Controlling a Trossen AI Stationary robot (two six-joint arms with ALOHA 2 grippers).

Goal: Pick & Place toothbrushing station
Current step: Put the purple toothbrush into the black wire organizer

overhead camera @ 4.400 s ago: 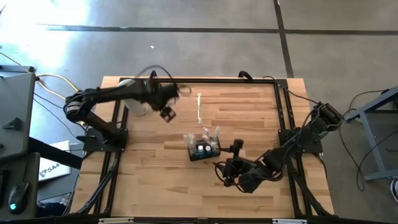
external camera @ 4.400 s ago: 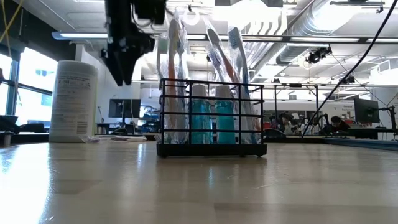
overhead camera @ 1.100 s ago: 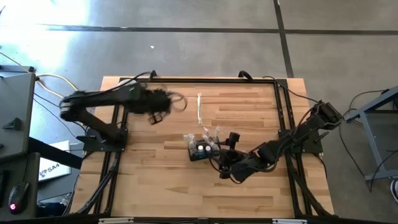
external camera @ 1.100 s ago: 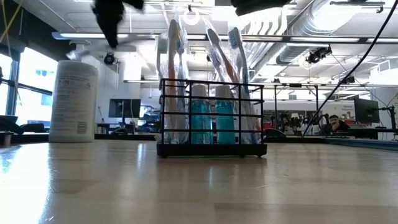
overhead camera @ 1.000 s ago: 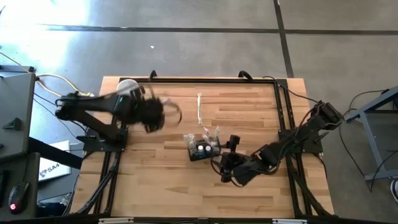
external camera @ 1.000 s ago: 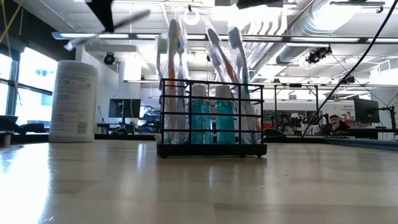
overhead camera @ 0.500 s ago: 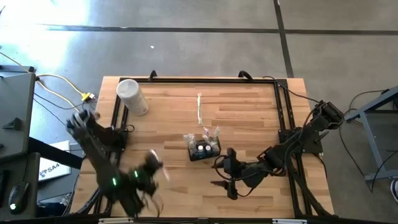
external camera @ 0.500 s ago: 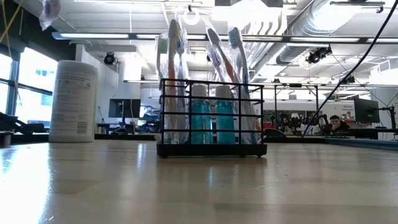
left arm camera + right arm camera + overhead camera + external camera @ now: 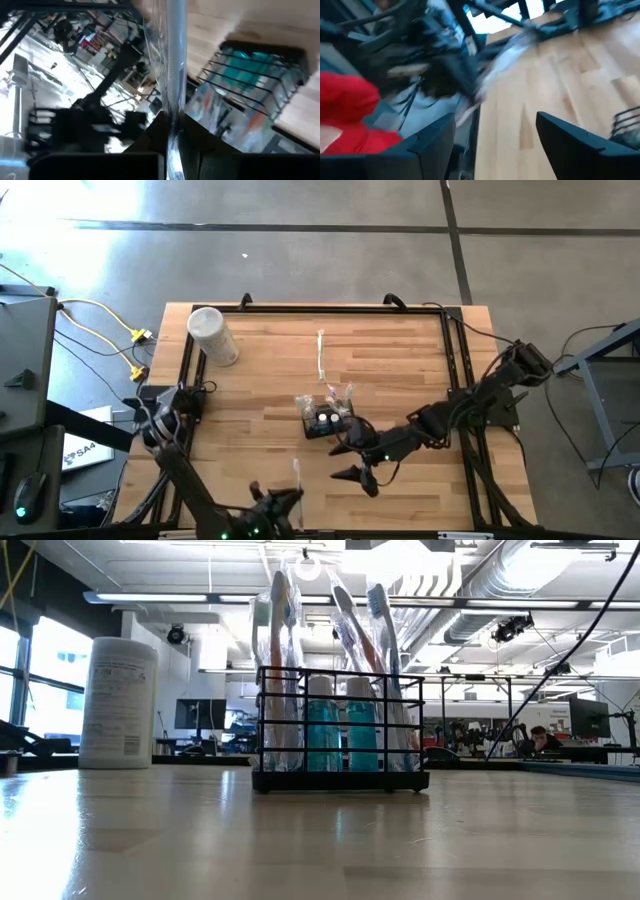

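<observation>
The toothbrushing station (image 9: pixel 327 418), a black wire holder with upright toothbrushes and teal tubes, stands on its base mid-table; it also shows in the low view (image 9: pixel 340 730) and the left wrist view (image 9: pixel 255 85). My left gripper (image 9: pixel 288 498) is at the table's near edge, left of the station, shut on a toothbrush in a clear wrapper (image 9: pixel 297 476). My right gripper (image 9: pixel 358 478) hovers open just near and right of the station, nothing between its fingers (image 9: pixel 580 145). Neither gripper shows in the low view. My left gripper pinches the clear-wrapped toothbrush near its middle between its two fingers. The long pack runs crosswise to the fingers, sticking out on both sides, and is lifted clear of the table.
A tall white canister (image 9: pixel 212 335) stands at the far left corner, seen too in the low view (image 9: pixel 118 700). Another wrapped toothbrush (image 9: pixel 320 355) lies flat on the wood beyond the station. A black frame rail (image 9: pixel 455 360) borders the table. Bare wood lies left of the station.
My left gripper has swept fast from beside the canister at the far left to the near edge, rising slightly and rolling over, with the wrapped toothbrush still in its shut fingers. My right gripper has turned its wrist and shifted slightly toward the near edge, staying open.
</observation>
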